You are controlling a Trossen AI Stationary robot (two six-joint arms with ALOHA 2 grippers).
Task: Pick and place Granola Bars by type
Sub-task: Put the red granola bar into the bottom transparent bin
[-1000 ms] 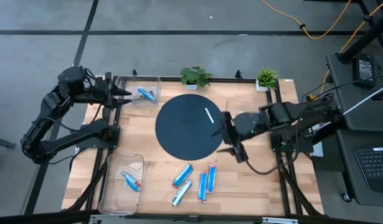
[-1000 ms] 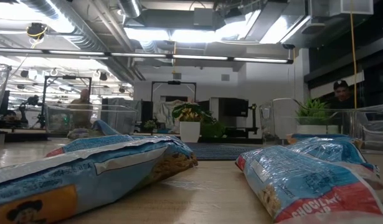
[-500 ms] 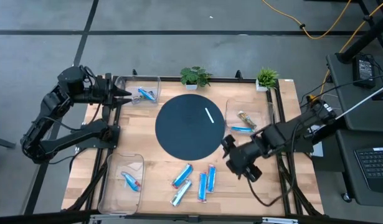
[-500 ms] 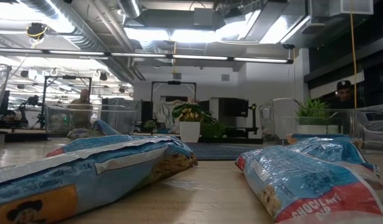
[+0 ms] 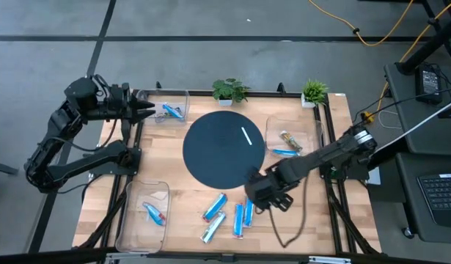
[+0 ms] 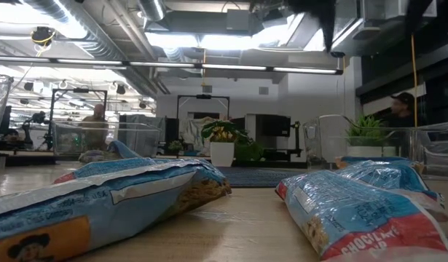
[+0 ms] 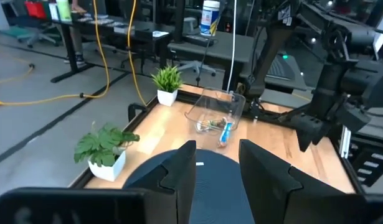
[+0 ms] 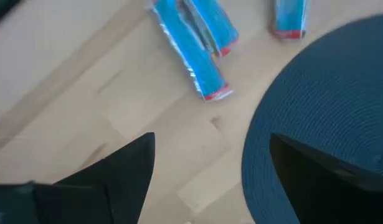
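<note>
Your surface is a wooden table (image 5: 174,187) with a round dark mat (image 5: 224,149) at its centre; take the mat as your landmark.

Four loose bars (image 5: 228,214) lie on the bare wood just off the mat's near edge, blue wrappers side by side, two of them touching. In the low view two of these fill the foreground. More bars are already in the clear bins: one in the bin (image 5: 147,213) at the mat's near left, one or more in the bin (image 5: 169,108) at its far left, and two in the bin (image 5: 291,139) at its right, one blue and one brownish.

Your right gripper (image 5: 256,192) hangs at the mat's near right edge, just beside the loose bars, its jaws spread wide and holding nothing; its wrist view shows wood, the mat's rim and three blue bars between the fingers (image 8: 119,171).

Your left gripper (image 5: 146,111) waits off the mat's far left, beside the far-left bin. Its fingers (image 7: 182,177) stand a narrow gap apart with nothing between them.

Two potted plants (image 5: 230,91) stand along the table's far edge behind the mat.
</note>
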